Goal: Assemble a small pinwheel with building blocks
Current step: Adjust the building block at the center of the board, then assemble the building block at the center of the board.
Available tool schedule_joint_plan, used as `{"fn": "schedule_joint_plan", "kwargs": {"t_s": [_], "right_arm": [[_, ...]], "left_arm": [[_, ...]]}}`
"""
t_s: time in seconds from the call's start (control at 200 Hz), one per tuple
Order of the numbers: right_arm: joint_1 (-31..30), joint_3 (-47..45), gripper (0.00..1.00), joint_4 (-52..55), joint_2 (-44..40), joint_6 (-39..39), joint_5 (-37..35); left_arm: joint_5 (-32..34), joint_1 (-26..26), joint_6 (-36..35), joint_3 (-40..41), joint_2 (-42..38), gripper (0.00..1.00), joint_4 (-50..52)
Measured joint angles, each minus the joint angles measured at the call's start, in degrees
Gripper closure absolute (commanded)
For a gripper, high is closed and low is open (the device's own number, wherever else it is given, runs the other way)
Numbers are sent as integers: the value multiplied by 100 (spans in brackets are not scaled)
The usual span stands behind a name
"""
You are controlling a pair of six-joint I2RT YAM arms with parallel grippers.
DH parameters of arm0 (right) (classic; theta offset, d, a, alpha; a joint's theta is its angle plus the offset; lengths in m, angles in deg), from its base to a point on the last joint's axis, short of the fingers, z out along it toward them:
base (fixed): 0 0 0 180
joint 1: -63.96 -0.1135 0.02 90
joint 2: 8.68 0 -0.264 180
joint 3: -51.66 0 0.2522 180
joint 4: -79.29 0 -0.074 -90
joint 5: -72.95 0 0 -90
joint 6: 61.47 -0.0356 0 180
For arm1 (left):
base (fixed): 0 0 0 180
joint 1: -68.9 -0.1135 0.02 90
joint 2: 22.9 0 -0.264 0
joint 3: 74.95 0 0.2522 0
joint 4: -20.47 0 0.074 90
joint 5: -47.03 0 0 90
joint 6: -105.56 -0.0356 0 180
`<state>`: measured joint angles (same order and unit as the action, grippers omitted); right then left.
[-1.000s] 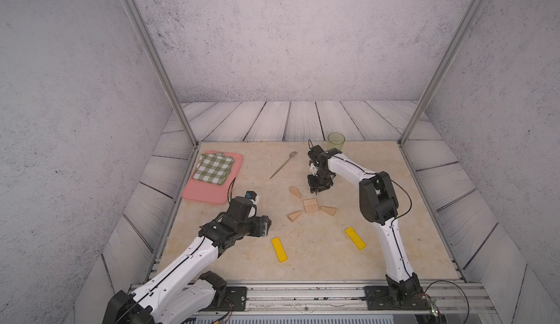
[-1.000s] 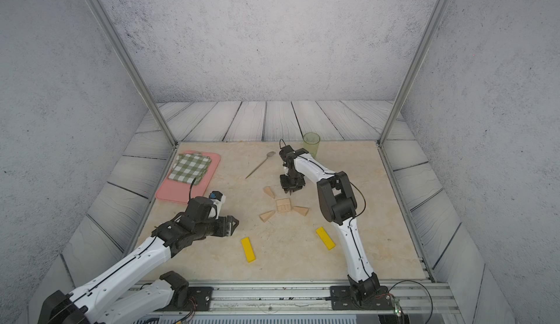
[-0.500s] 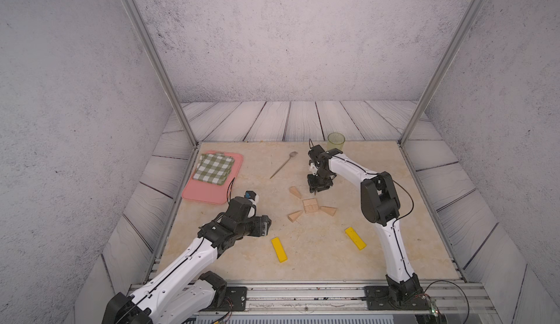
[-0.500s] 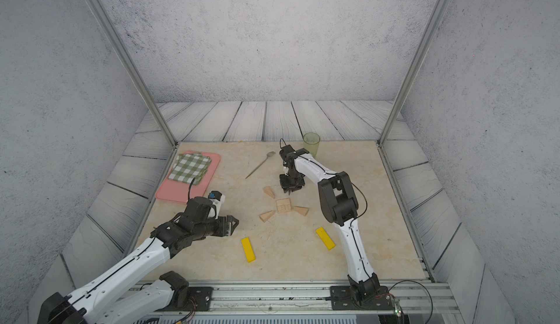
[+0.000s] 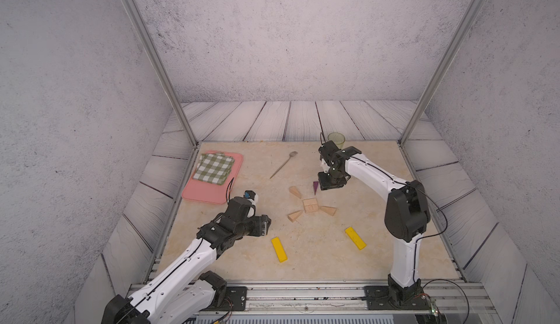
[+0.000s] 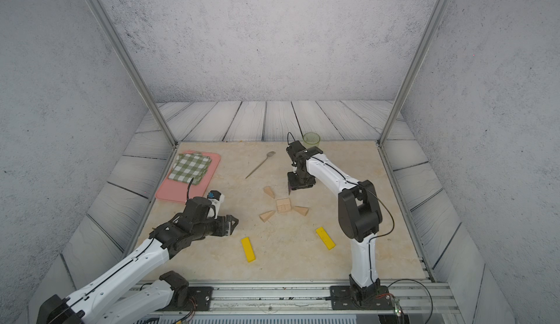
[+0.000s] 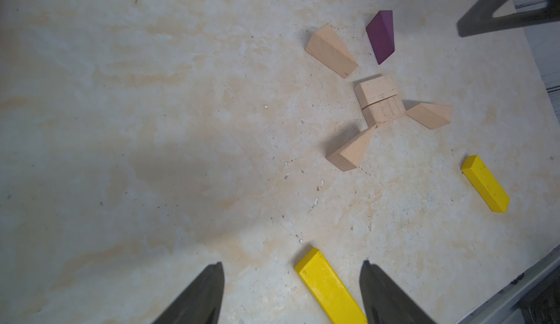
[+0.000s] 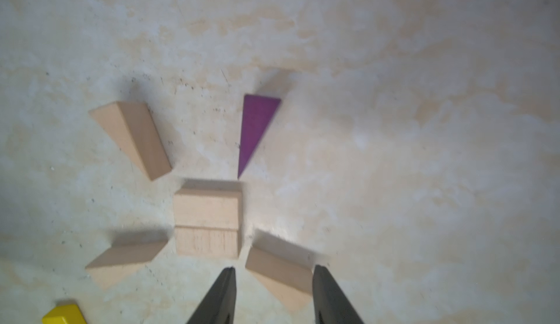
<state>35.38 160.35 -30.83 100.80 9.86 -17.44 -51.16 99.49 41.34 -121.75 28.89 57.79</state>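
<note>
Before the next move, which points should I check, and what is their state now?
1. Right gripper jaws open, empty: ok.
2. Purple wedge lies free, tip toward centre: ok.
3. Purple tip touching centre: cannot tell.
4. Far wooden wedge joined to centre: not ok, a gap shows.
5. Left gripper jaws open: ok.
6. Yellow bars joined to centre: not ok, both lie loose.
</note>
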Motion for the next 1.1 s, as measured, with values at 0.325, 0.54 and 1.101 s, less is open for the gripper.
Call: {"fn": "schedule_joint_plan", "kwargs": {"t_s": [0.325,0.54,1.101], "right_arm": [[0,-2922,42,109,-2581,-706,-476],[-4,-4006,39,15,-2776,-1093,-426],[-85,-4586,40,-549,-2406,-1213,-313]], "left_arm": [[39,0,2,0,107,23,0],[-2,0,2,0,299,23,4],[-22,0,17,0,299,23,-22]]}}
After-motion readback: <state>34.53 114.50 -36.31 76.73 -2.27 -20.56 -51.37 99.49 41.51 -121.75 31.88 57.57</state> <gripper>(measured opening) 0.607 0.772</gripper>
